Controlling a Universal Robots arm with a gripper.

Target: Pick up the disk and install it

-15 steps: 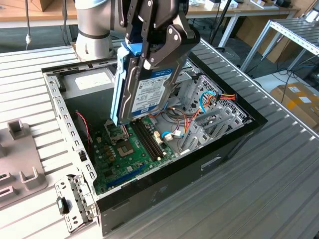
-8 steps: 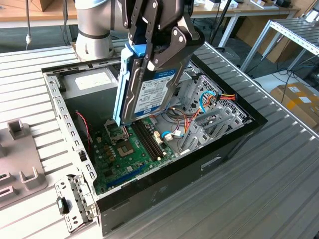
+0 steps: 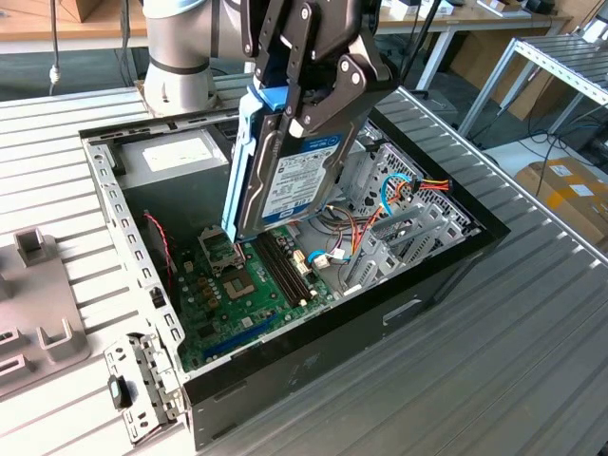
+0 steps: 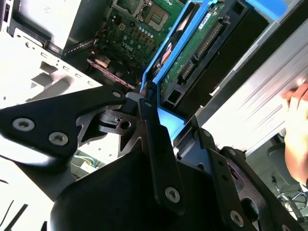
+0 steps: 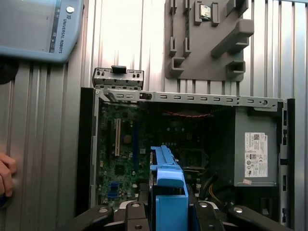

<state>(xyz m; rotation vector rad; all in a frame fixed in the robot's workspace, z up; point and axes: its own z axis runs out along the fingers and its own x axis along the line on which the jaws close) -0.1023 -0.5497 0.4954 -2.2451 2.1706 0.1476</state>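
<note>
The gripper [image 3: 302, 103] is closed on the disk [image 3: 285, 180], which is held by its upper end and hung nearly upright, slightly tilted, above the open computer case [image 3: 380, 318]. The disk is seen as a flat dark drive with a white and blue label on its face, framed by a bright blue plastic carrier whose end tab is clamped between the black fingers. Its lower end is suspended over the green motherboard [image 3: 228, 299], beside the grey metal drive cage [image 3: 394, 180]. The case is set on a ribbed metal surface [image 3: 532, 361], where a person's hand [image 5: 5, 175] is seen.
</note>
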